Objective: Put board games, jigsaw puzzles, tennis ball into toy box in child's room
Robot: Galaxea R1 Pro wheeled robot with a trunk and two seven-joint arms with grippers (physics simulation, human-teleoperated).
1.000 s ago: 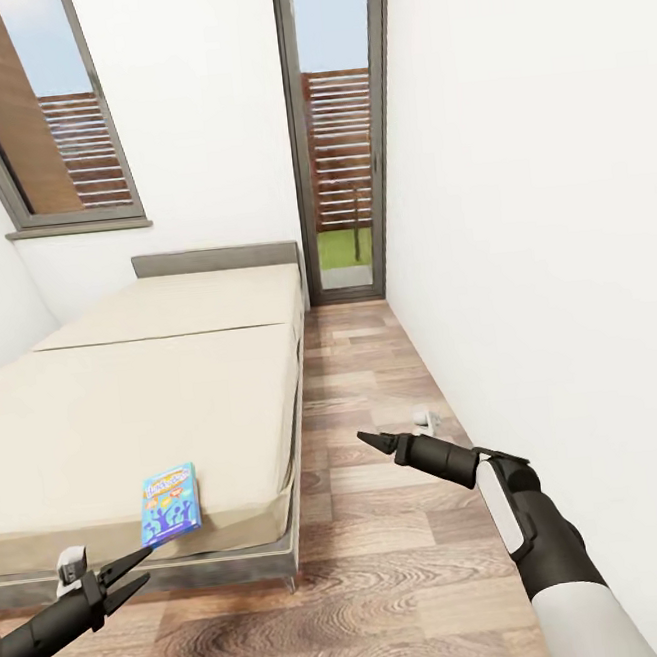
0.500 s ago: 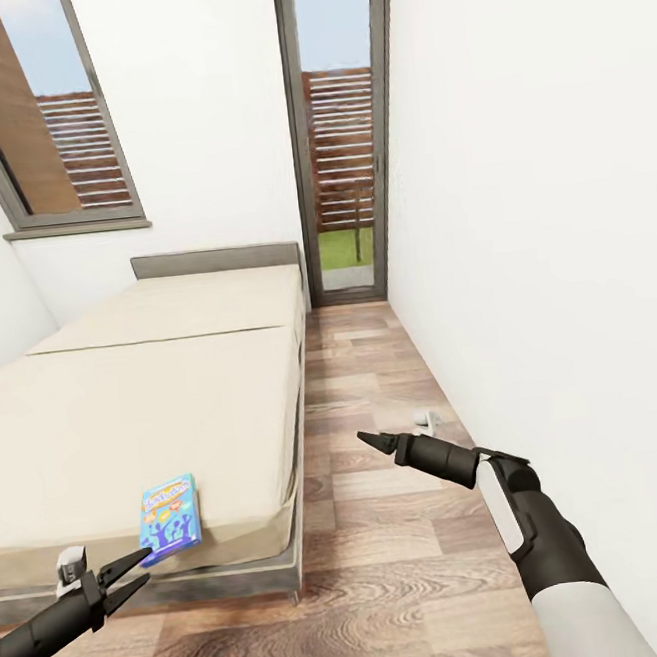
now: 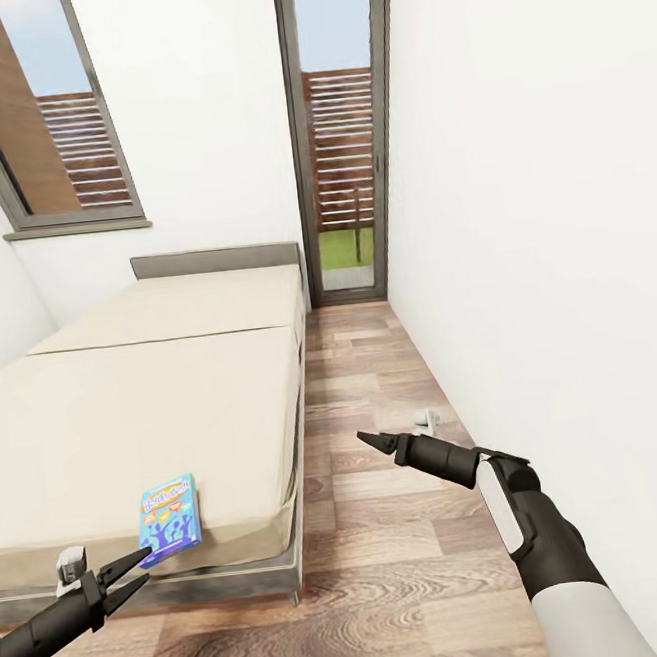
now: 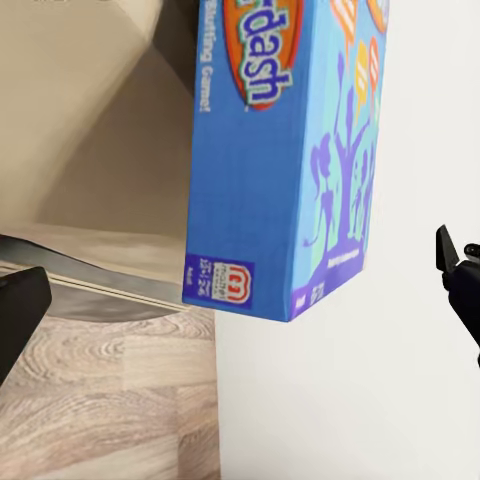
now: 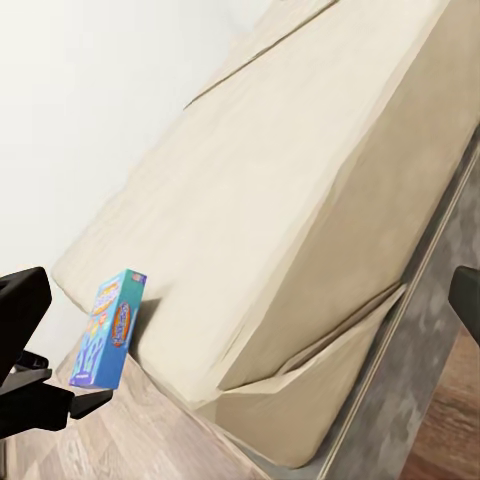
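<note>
From the head view you have one blue board game (image 3: 169, 514) lying at the near edge of the bed (image 3: 165, 404), with your left gripper (image 3: 134, 572) spread wide just in front of it and your right gripper (image 3: 368, 441) spread open over the wooden floor (image 3: 391, 564) — two grippers, one box. In the left wrist view that single game box (image 4: 285, 150) sits close ahead between the parted fingers. The right wrist view shows the same one box (image 5: 108, 328) on the mattress edge — you can tell that gripper is open there.

One blue board game (image 3: 169, 514), one bed (image 3: 153, 386), two windows (image 3: 52, 114), two grippers (image 3: 133, 571).
</note>
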